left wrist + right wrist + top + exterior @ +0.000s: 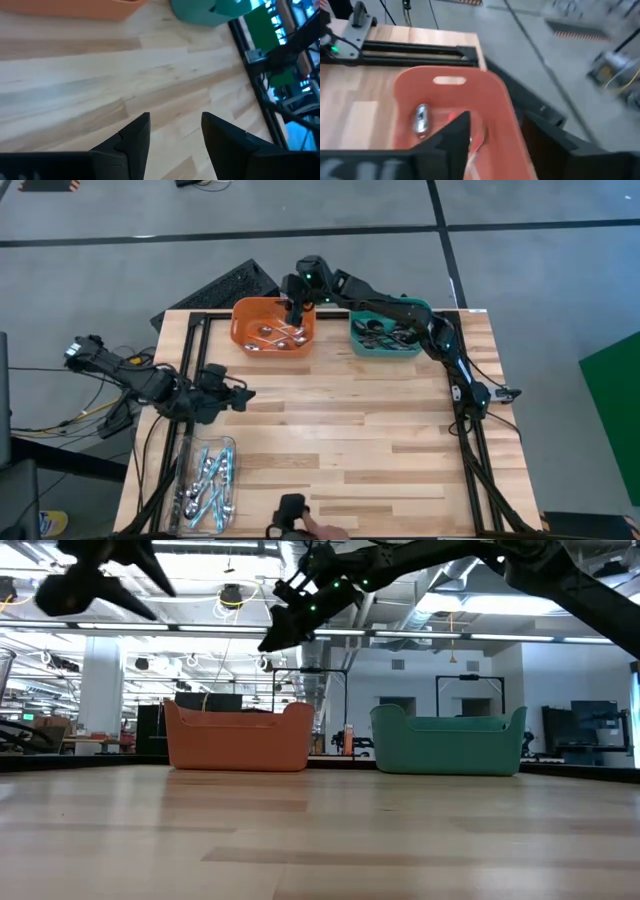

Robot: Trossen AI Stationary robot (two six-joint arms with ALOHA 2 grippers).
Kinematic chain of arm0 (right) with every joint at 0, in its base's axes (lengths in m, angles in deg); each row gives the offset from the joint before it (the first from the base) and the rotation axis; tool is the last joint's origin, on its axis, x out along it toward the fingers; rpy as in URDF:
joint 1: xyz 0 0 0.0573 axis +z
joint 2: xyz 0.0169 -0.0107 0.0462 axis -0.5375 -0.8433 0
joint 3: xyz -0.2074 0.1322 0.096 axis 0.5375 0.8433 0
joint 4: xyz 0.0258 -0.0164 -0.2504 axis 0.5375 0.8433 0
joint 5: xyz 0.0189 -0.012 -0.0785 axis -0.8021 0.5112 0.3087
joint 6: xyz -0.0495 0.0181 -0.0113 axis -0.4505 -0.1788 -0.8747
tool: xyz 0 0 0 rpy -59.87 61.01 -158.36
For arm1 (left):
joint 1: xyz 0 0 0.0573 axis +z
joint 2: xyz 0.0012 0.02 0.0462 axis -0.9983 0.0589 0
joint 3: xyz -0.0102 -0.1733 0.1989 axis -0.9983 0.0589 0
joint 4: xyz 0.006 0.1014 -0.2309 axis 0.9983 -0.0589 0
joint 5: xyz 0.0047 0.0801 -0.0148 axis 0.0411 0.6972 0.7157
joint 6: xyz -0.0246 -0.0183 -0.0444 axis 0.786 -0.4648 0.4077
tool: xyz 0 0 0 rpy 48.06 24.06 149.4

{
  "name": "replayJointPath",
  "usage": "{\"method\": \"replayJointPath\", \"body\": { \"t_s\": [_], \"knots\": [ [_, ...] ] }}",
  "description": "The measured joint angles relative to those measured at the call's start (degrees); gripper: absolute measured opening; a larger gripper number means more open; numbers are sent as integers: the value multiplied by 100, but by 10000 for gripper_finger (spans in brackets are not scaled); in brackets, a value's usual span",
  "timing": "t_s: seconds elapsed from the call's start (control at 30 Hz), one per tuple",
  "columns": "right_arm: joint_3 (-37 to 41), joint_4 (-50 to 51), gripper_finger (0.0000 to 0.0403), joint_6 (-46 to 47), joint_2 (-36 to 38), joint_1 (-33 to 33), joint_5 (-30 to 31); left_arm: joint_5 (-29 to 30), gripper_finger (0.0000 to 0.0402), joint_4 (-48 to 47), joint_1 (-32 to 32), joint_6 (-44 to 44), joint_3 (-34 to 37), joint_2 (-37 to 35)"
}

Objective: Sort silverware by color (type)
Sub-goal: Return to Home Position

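On the wooden table (380,420), spoons (272,335) lie in the orange bin (240,320) at upper centre, so the right gripper (296,308) above it, whose grip I cannot tell, should rise clear before retracting, while the left gripper (243,394) waits mid-left, spread and empty.

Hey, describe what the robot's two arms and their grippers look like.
Both arms are dark, jointed segments. The left gripper ends in two black, wedge-shaped fingers. The right arm carries small green lights near its wrist, and the right gripper is equally dark. Loose cables trail beside the base of the left arm.
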Motion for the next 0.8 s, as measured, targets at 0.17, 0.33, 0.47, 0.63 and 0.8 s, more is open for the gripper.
{"method": "replayJointPath", "body": {
  "t_s": [0.17,0.33,0.47,0.63,0.8],
  "knots": [
    [-6,651,238,760,107,-56,-42,-23,164,766,508,-724,-2,116],
    [-7,1117,231,1518,249,-220,-1470,-60,164,1953,982,-2065,-2,332],
    [4,851,213,2613,487,-401,-3451,38,164,3227,1246,-3485,-2,531],
    [-18,717,191,2777,1206,-512,-4162,220,164,4843,1486,-5327,0,563],
    [-17,1499,169,2186,1956,-423,-3958,-266,164,6140,1796,-6703,-2,504]
  ]
}}
